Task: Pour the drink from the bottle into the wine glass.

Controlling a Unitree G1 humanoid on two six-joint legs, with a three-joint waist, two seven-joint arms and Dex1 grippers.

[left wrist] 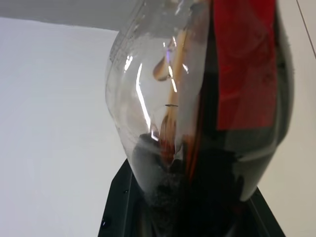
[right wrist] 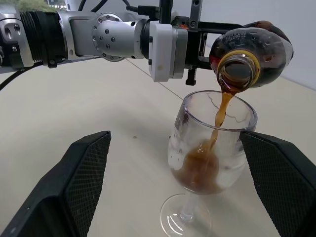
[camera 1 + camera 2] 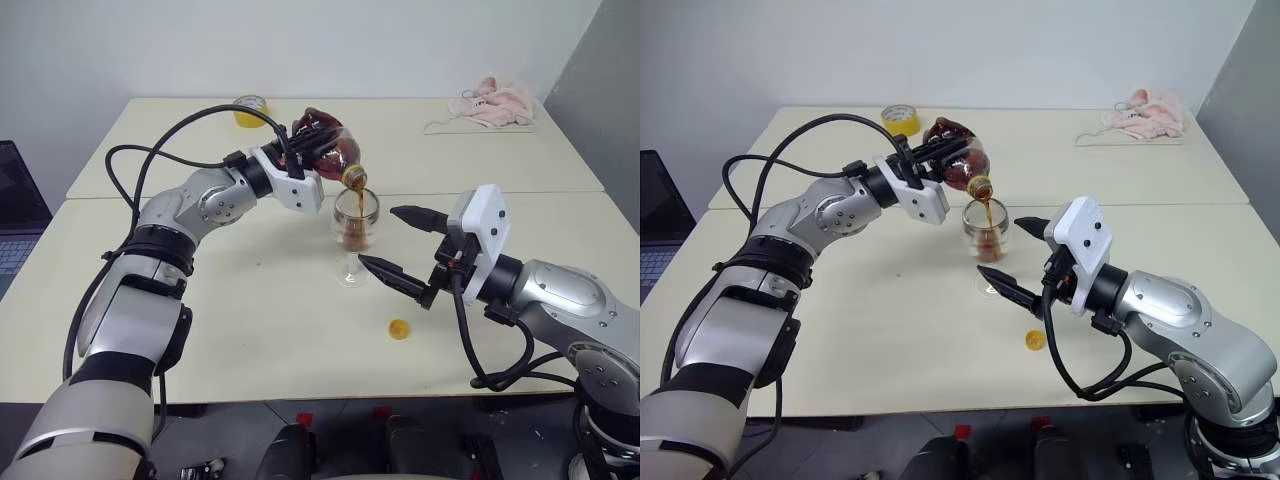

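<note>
Left eye view puts you mid-pour: your left gripper (image 3: 300, 150), fingers pinching the bottle (image 3: 325, 150), tips it over the wine glass (image 3: 356, 232) at the middle of the surface (image 3: 250, 330). Next, judge the fill and tilt back upright. Your right gripper (image 3: 395, 245) flanks the glass, fingers spread, not touching. Right wrist view shows the drink (image 2: 219, 111) streaming into the bowl.

Dark reddish-brown drink (image 2: 200, 170) fills the clear wine glass (image 2: 212, 148) (red-labelled bottle (image 2: 252, 49)).
</note>
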